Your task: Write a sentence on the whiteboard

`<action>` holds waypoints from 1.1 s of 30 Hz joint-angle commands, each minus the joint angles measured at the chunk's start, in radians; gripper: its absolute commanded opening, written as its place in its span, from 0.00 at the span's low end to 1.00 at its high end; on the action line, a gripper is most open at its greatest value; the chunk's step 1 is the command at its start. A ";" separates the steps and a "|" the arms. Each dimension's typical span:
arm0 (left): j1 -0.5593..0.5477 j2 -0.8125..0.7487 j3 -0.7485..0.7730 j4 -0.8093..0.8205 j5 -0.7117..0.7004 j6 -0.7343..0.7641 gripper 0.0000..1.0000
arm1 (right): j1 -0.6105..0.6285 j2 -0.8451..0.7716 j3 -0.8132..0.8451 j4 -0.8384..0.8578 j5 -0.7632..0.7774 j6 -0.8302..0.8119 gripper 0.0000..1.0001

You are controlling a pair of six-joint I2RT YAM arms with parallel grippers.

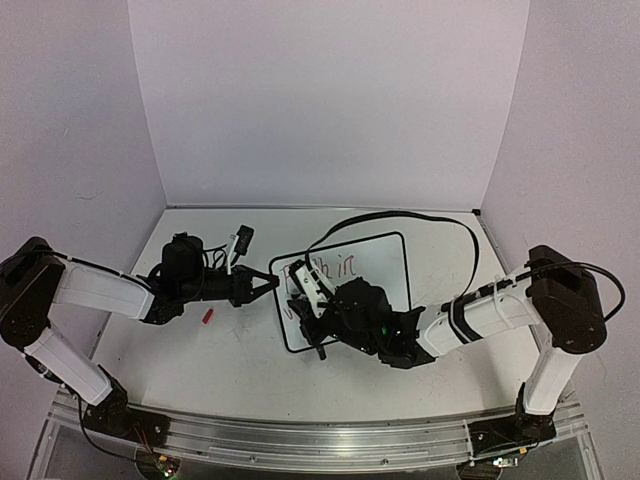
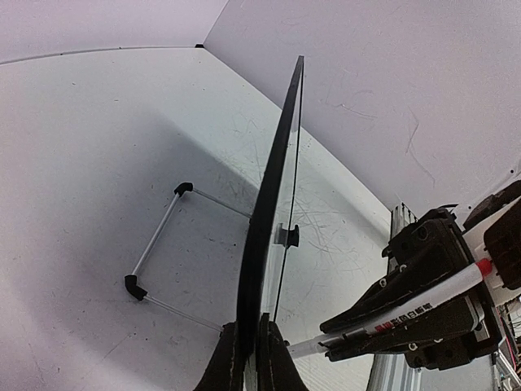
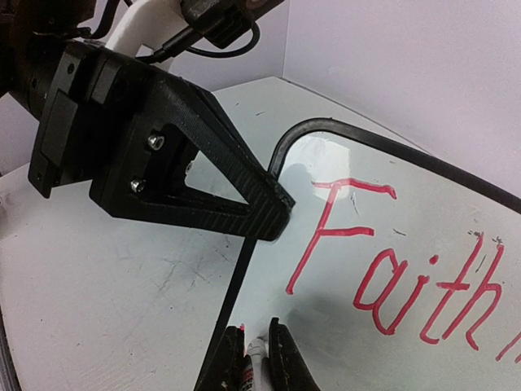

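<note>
Whiteboard (image 1: 380, 262), one; marker (image 2: 456, 279), one; small red cap (image 1: 208, 316), one.

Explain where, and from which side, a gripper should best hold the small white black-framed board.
Probably by the thin black frame at its left edge, approached from the left, with one finger on each face. The small rectangular whiteboard stands tilted on a wire stand, which leaves that edge free, and a grip there covers none of the red writing. The left gripper is shut on that spot.
</note>
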 commanded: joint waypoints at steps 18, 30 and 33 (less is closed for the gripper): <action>-0.004 -0.037 0.011 -0.008 -0.013 0.040 0.00 | -0.019 -0.031 -0.053 -0.034 0.012 0.093 0.00; -0.005 -0.038 0.009 -0.008 -0.015 0.043 0.00 | -0.002 -0.014 -0.073 -0.063 -0.003 0.128 0.00; -0.004 -0.040 0.010 -0.009 -0.014 0.044 0.00 | 0.005 -0.008 -0.083 -0.066 -0.006 0.138 0.00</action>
